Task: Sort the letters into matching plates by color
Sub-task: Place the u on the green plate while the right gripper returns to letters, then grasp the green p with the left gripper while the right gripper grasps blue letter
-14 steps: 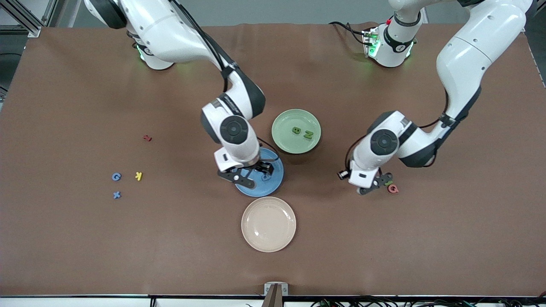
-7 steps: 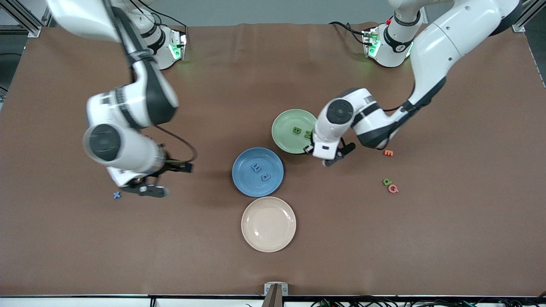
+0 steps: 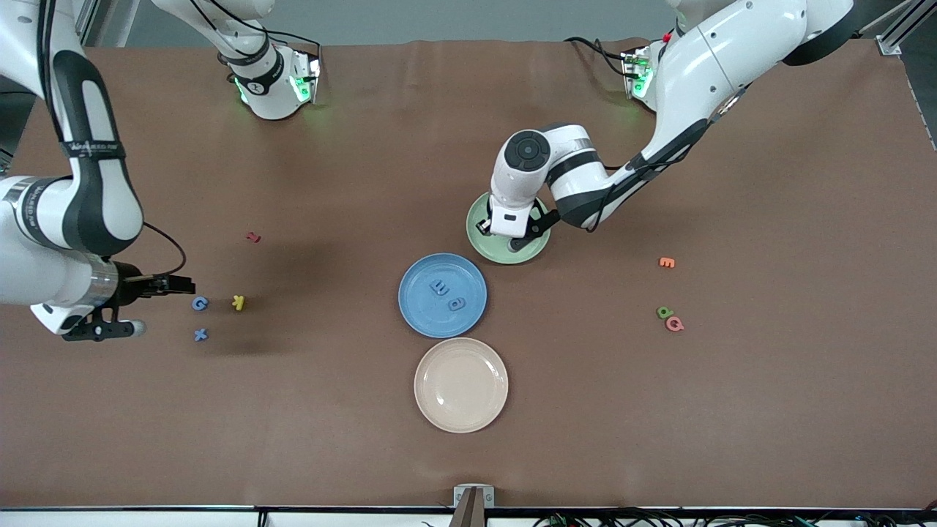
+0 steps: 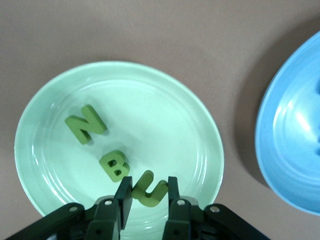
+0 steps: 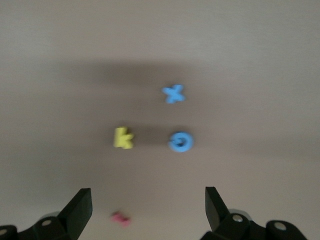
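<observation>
Hovering over the green plate [image 4: 45, 125], left claw [image 4: 146, 200] pinching green U [image 4: 149, 186] (beside B [image 4: 114, 165]), right claw [image 5: 147, 212] wide open, empty.

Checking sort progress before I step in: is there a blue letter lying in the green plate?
No. In the left wrist view the green plate holds only green letters: an N and a B, with a green U still held above it.

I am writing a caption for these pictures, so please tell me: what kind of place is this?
Probably a robot lab. Two white arms stand bolted to a brown table framed by metal rails. Cables run to their bases, and only small foam letters and three plates lie on it.
</observation>
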Robot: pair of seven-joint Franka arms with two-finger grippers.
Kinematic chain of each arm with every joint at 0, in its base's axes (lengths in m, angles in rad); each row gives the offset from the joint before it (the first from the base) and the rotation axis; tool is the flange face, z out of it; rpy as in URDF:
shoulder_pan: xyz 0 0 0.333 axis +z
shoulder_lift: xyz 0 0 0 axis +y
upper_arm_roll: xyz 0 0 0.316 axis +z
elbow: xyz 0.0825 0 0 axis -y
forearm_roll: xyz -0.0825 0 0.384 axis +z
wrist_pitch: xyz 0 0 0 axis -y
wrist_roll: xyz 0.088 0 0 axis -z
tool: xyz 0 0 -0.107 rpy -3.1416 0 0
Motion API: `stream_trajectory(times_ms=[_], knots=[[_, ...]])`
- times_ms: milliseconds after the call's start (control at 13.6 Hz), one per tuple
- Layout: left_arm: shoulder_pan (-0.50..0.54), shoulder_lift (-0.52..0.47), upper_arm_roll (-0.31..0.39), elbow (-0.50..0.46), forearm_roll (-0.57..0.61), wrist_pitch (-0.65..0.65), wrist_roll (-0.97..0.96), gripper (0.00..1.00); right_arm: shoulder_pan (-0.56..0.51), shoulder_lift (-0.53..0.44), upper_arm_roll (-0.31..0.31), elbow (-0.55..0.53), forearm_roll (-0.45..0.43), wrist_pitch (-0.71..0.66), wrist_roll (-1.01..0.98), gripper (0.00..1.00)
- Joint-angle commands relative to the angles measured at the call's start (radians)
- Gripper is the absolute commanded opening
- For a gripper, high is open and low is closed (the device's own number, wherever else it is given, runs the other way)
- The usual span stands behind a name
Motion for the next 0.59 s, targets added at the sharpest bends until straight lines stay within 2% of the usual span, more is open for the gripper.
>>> stream_trajectory(times_ms=[0, 74, 295, 516], knots=[[0.004, 0.007, 0.025, -0.002, 0.016, 0.019, -0.022, 0.94, -0.061, -0.036, 0.024, -0.188, -0.046, 0.224, -0.062, 1.0], [0.004, 0.001, 0.026, 0.0, 0.018, 0.019, -0.03, 1.0, -0.064, -0.031, 0.024, -0.225, -0.046, 0.288, -0.062, 1.0], [0.063, -0.051, 0.026, 0.0, 0.021, -0.001, -0.018, 1.0, -0.063, -0.007, 0.024, -0.257, -0.046, 0.389, -0.053, 1.0], [0.186, -0.124, 0.02, -0.002, 0.022, -0.019, 0.132, 0.99, -0.058, 0.039, 0.024, -0.248, -0.046, 0.435, -0.05, 0.96]])
